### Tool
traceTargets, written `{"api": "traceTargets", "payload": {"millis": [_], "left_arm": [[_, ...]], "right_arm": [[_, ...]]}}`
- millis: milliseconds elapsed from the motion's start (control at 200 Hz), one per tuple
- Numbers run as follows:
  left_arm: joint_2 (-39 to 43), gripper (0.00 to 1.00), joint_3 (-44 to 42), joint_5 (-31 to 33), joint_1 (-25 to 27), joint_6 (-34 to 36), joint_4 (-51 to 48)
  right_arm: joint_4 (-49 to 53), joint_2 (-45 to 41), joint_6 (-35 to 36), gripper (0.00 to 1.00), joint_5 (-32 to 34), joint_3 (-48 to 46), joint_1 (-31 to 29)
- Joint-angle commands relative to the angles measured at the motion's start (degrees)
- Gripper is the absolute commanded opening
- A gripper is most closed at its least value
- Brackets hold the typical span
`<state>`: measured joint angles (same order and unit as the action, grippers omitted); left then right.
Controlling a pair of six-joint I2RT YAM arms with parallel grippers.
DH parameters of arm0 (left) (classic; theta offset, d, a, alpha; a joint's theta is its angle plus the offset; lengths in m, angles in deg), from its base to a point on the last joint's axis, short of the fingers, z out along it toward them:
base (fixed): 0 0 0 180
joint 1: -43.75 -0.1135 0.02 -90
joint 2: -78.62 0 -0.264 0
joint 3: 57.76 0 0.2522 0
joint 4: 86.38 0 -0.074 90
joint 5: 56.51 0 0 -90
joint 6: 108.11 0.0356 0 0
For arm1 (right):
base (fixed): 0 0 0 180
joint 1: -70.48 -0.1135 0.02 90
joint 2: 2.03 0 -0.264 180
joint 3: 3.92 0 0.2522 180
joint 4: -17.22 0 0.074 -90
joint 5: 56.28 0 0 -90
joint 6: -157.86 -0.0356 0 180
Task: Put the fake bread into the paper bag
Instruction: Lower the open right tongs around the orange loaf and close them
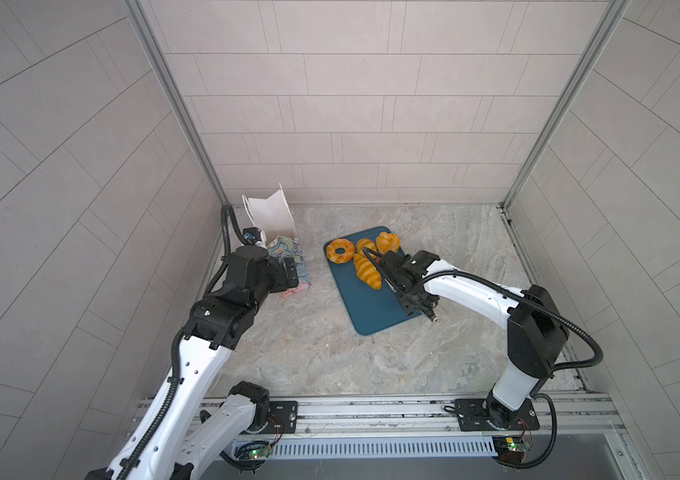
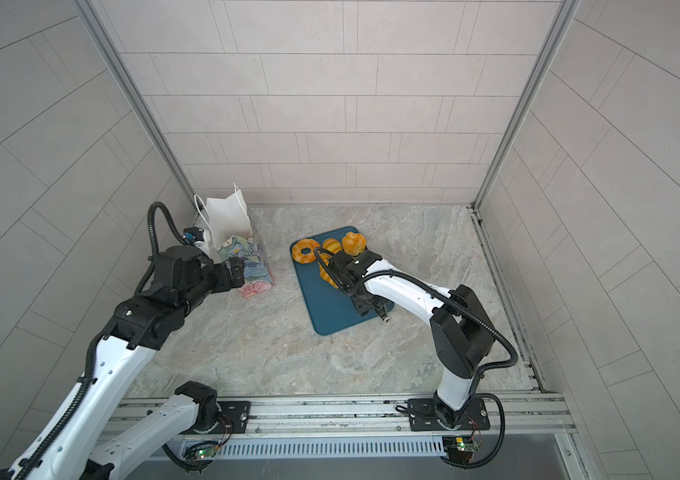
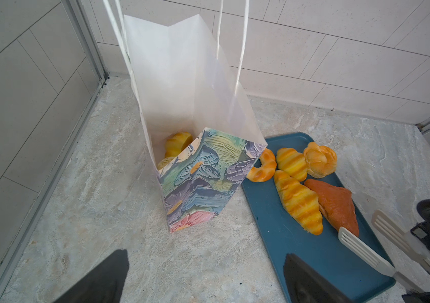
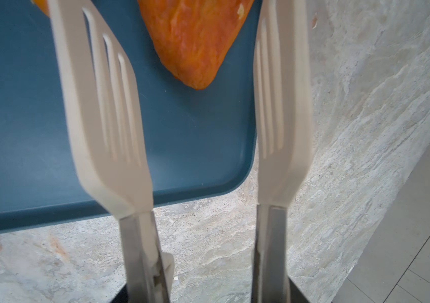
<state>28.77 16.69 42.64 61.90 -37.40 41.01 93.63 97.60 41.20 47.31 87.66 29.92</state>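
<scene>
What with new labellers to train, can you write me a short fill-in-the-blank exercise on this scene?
1. The flat dark teal tray carries ___ pieces of glossy fake bread.
2. The white slotted plastic tongs, held by the right gripper, clamp ___.
3. The left gripper, facing the tall floral paper bag, has its jaws ___.

Missing words: five; nothing; open.
</scene>
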Motion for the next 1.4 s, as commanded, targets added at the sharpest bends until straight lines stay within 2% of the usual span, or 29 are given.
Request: {"api": "traceTargets", "payload": {"millis": [0, 365, 595, 916, 1161, 1391], "left_arm": [[0.7, 1.0, -0.9, 1.7, 0.3, 1.0, 0.5], [1.9, 1.0, -1.4, 2.9, 0.2, 1.7, -0.1], [2.6, 1.0, -1.7, 3.4, 0.3, 1.9, -0.4], [3.8, 1.0, -1.8, 4.4, 0.3, 2.0, -1.3], [4.2, 1.0, -1.5, 4.5, 0.3, 1.7, -1.4], [5.0, 1.0, -1.7, 4.8, 0.2, 0.6, -0.8]], "right_arm": [[0.5, 1.7, -2.7, 0.61, 2.5, 0.9, -0.1], [0.0, 7.1, -4.2, 0.62, 3.3, 4.6, -0.1], [0.3, 9.4, -3.6, 0.57, 3.8, 6.1, 0.0], [1.6, 10.1, -0.9, 0.4, 2.8, 6.2, 0.9], [1.6, 6.5, 0.8, 0.25, 1.1, 4.1, 1.2], [-0.1, 0.8, 2.3, 0.21, -2.6, 2.3, 1.7]]}}
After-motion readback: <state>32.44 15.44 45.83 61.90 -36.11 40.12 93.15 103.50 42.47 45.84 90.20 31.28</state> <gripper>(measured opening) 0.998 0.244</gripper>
